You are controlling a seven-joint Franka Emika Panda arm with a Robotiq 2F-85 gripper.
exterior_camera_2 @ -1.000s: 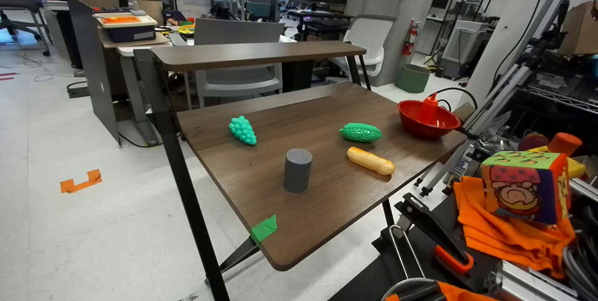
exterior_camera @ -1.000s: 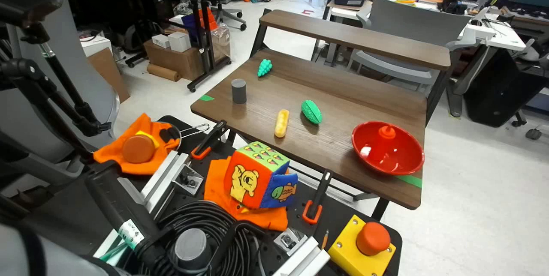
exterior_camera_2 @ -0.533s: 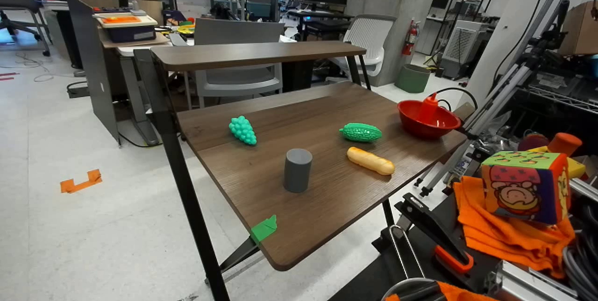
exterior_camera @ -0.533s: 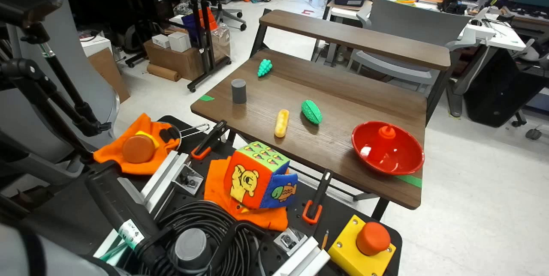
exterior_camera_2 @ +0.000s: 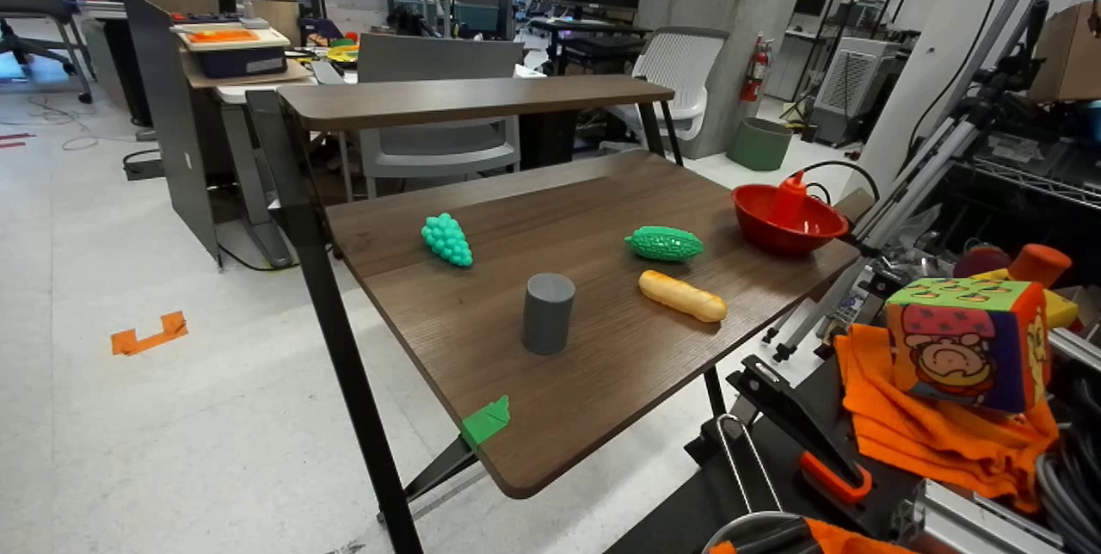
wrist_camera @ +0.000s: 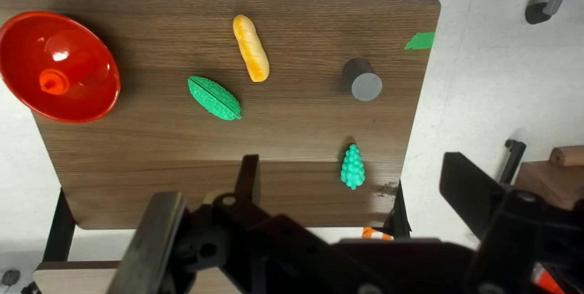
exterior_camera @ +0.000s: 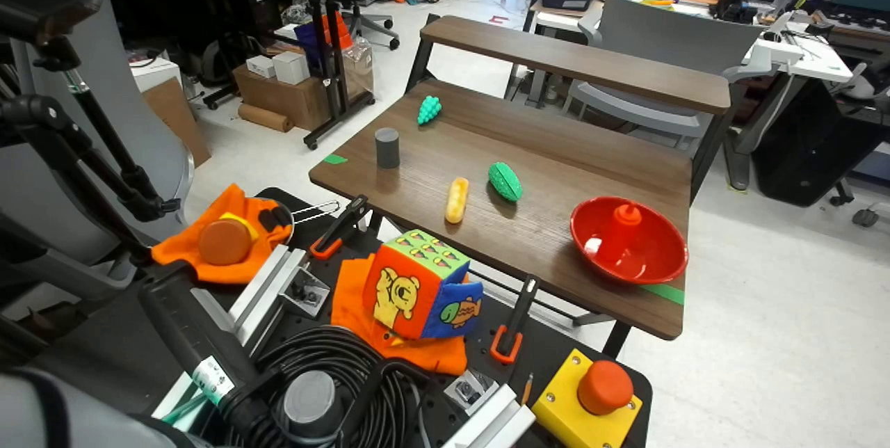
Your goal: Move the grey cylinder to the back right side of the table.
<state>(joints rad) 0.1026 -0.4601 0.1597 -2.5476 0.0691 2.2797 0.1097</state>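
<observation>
The grey cylinder [exterior_camera: 387, 149] stands upright on the brown table [exterior_camera: 556, 156] near one end, not far from a piece of green tape. It shows in both exterior views [exterior_camera_2: 548, 315]. In the wrist view the cylinder [wrist_camera: 366, 86] is at the right part of the table [wrist_camera: 296, 134], with its round top visible. My gripper [wrist_camera: 353, 161] comes in from the bottom of the wrist view, high above the table. Its fingers [wrist_camera: 470, 189] are wide apart with nothing held between them. The gripper does not show in the exterior views.
Green grapes [wrist_camera: 352, 167], a yellow bread stick [wrist_camera: 251, 48], a green bumpy toy [wrist_camera: 214, 97] and a red bowl [wrist_camera: 86, 97] with a red bottle in it are on the table. A raised shelf [exterior_camera: 570, 62] runs along one long edge. Green tape [exterior_camera_2: 487, 421] marks the table edge.
A grey rounded shape at the lower left of an exterior view has shifted slightly downward. The cylinder and the other objects on the table have not moved.
</observation>
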